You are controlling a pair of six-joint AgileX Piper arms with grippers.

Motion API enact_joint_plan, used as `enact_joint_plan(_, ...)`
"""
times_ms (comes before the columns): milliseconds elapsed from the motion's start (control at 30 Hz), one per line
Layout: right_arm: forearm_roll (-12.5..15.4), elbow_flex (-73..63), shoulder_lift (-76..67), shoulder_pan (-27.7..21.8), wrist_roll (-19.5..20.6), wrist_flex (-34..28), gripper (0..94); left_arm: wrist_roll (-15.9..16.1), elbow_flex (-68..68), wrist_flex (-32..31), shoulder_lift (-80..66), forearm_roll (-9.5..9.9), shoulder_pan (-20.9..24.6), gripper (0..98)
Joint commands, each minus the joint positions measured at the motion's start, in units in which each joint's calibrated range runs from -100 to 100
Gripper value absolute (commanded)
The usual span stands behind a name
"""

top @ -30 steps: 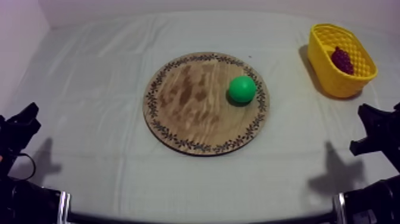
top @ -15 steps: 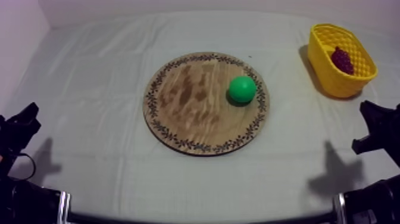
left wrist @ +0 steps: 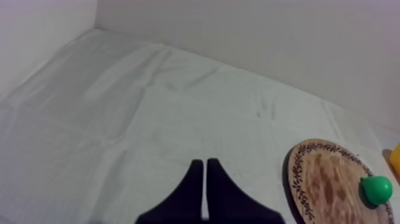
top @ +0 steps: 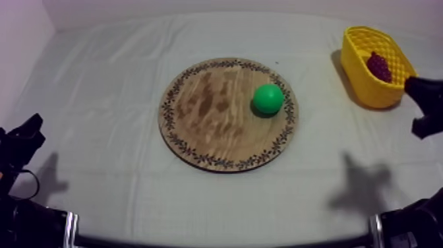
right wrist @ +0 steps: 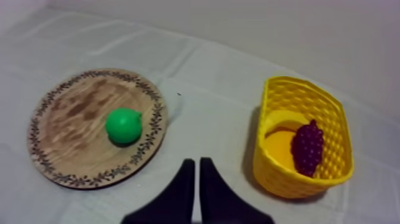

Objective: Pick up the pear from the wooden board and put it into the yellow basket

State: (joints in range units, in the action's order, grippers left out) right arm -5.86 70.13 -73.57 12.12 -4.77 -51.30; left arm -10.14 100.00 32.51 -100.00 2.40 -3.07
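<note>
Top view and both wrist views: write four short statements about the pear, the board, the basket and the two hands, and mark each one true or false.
1. The pear lies on the wooden board, on the part nearer the yellow basket. True.
2. The yellow basket is empty. False: a bunch of grapes lies in it.
3. The left hand is shut on nothing, its fingers together over the cloth. True.
4. The right hand grips the pear. False: its fingers lie together on nothing, high over the table, and the pear sits apart from it on the board.
</note>
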Motion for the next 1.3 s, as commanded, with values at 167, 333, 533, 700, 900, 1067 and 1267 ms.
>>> enact_joint_plan(167,-4.1,-28.8,22.2,8.6,5.3,-17.1,0.5,0.0,0.0,0.0,0.0,0.02,0.0,0.1)
enact_joint_plan(333,-6.0,-40.9,32.7,12.9,8.0,-26.7,0.5,0.0,0.0,0.0,0.0,0.02,0.0,0.1)
enact_joint_plan(533,-7.6,-49.5,43.3,16.1,10.8,-35.6,0.5,0.0,0.0,0.0,0.0,0.02,0.0,0.1)
enact_joint_plan(700,-7.9,-55.2,51.6,16.9,13.0,-41.3,0.5,0.0,0.0,0.0,0.0,0.02,0.0,0.1)
enact_joint_plan(900,-8.0,-63.2,61.0,16.9,16.6,-45.6,0.4,0.0,0.0,0.0,0.0,0.02,0.0,0.1)
enact_joint_plan(1067,-8.3,-68.0,68.2,16.8,18.7,-46.5,0.3,0.0,0.0,0.0,0.0,0.02,0.0,0.1)
enact_joint_plan(1267,-8.0,-70.8,76.2,16.2,20.9,-46.7,0.3,0.0,0.0,0.0,0.0,0.02,0.0,0.1)
